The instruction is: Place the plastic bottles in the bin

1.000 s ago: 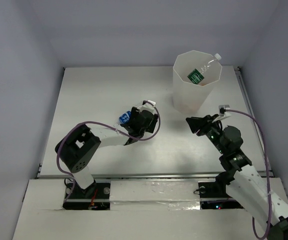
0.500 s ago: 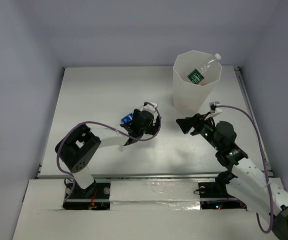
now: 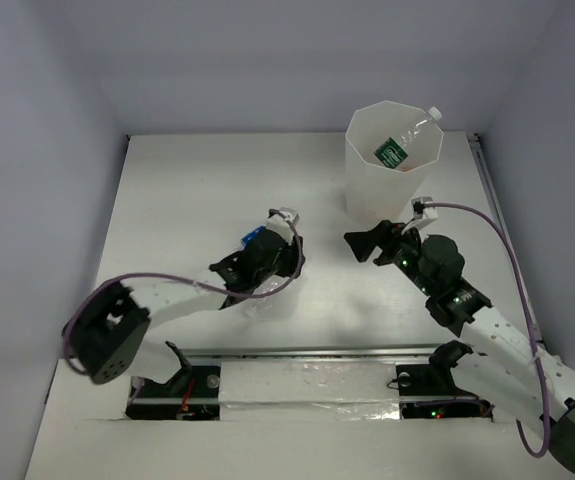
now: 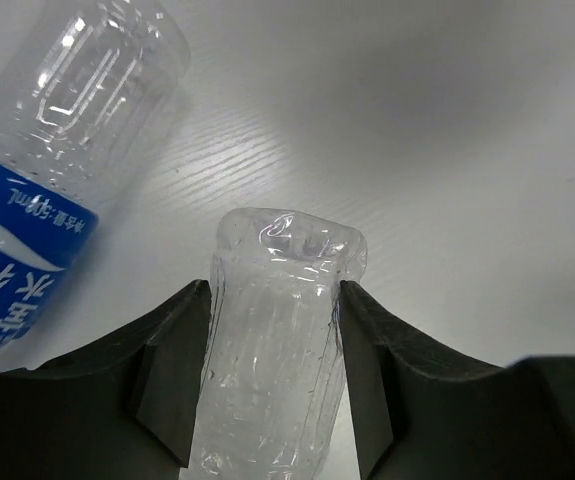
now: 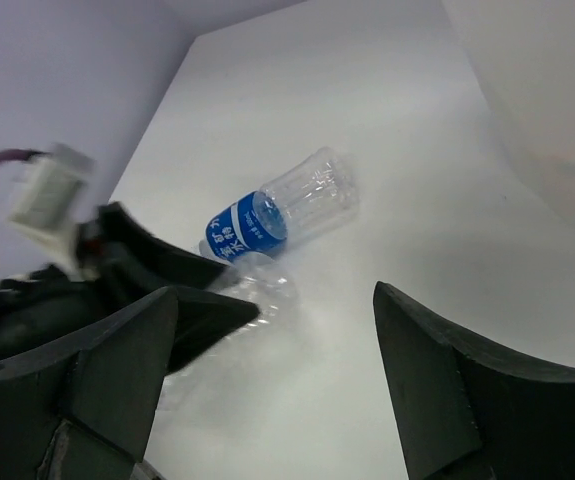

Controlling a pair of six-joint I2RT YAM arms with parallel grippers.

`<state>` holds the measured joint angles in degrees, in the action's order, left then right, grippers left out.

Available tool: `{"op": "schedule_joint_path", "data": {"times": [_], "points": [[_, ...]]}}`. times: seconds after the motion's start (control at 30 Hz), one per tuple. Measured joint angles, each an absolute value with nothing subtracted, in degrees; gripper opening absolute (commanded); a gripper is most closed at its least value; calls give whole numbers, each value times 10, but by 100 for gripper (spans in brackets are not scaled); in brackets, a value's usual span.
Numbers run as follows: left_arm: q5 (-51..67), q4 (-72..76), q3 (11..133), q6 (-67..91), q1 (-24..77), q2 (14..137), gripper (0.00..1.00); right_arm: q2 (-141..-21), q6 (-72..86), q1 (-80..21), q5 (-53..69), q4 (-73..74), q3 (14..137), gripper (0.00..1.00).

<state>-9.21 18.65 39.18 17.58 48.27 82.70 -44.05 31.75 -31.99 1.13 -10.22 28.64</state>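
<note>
Gripping, left wrist view: the left gripper (image 4: 272,296) is clamped on a clear bottle (image 4: 277,340), one finger on each side of its ribbed body.
Held bottle's axis: it runs straight out along the fingers, base end leading; the cap end is hidden back under the wrist.
Neighbour: a blue bottle (image 4: 62,160) lies on the table (image 4: 447,150) just beside the held one, to the upper left, apart from it and angled across the corner of this view.
Cut off: the blue bottle's neck runs out of the picture.
Right wrist view: the right gripper (image 5: 277,300) has its fingers wide apart and holds nothing.
Ahead of it: both bottles lie in front of the spread fingers, the blue one farther off, its long axis slanting from lower left to upper right.
Bin here: only a pale wall of the bin (image 5: 547,90) shows at the right edge; its rim is out of frame.
Top view: the bin stands near the table's far right corner with a green bottle (image 3: 392,152) leaning inside, cap poking over the rim.
Deciding relation: from the held bottle, near the table's middle, the bin lies to the far right, and the right gripper sits between the two, so the right arm is the nearer to the bin.
Likely next: lifting the clear bottle and handing it over to the right arm.
Hard to make out: the left gripper covers most of both bottles; whatever else sits deep in the bin cannot be told.
</note>
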Motion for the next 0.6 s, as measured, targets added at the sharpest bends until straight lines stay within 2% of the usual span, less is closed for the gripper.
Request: {"op": "schedule_joint_path", "data": {"times": [0.3,0.43,0.6], "points": [[-135,136,370,227,483,474,33,-552,326,-399,-68,-92,346,85],[-187,104,369,246,483,338,33,-642,339,-448,-119,-93,399,94],[-232,65,371,256,482,211,33,-760,375,-482,-162,-97,467,98]]}}
